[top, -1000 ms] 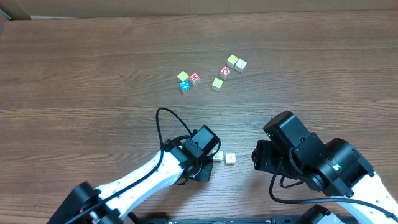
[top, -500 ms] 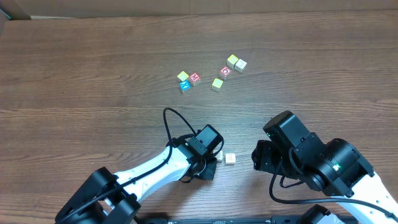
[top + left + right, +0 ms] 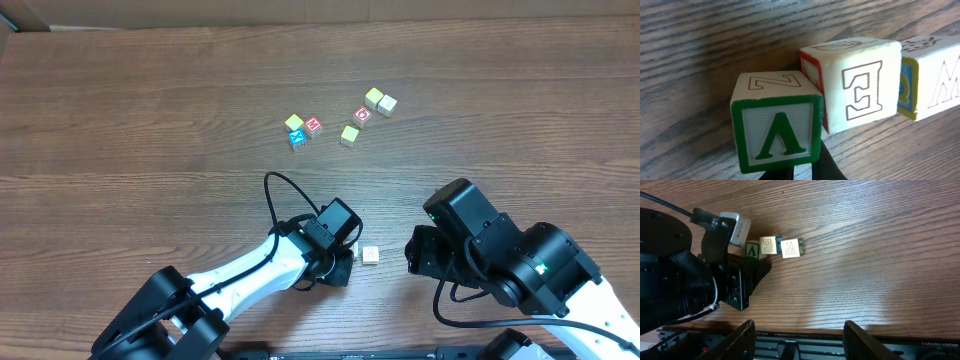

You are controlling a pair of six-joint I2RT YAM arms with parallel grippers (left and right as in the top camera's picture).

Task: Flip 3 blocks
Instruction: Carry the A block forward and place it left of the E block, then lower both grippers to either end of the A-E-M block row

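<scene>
Overhead: only one of the three near blocks (image 3: 370,255) shows fully (the rest are mostly hidden).
Right wrist: all three in a row on the bench (image 3: 865,255).
Left fingers (image 3: 796,172): closed, just under the V block (image 3: 776,127).
Right fingers (image 3: 740,337): apart, empty.

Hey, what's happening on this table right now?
The left gripper, shut, has its tip down at a green-faced letter block, which sits in one row with a cream E block and a cream W block. Whether it is actually pushing the block I cannot tell. The right gripper hangs open nearby, holding nothing. The other cubes sit farther back, untouched.
</scene>
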